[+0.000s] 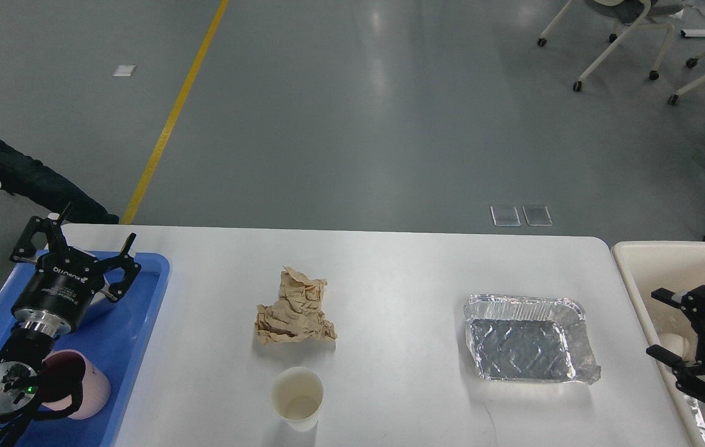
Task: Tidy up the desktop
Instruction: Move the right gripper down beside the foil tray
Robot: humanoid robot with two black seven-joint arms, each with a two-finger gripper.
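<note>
Desktop [390,279] spans between both spread end effectors.

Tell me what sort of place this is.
Probably a lab or workshop hall: a grey floor with a yellow line, wheeled office chairs, and a white desktop set with litter for tidying.

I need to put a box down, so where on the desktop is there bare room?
The desktop is bare between the crumpled paper and foil tray, and along the far edge. It is tighter where the paper cup sits just below the paper.
</note>
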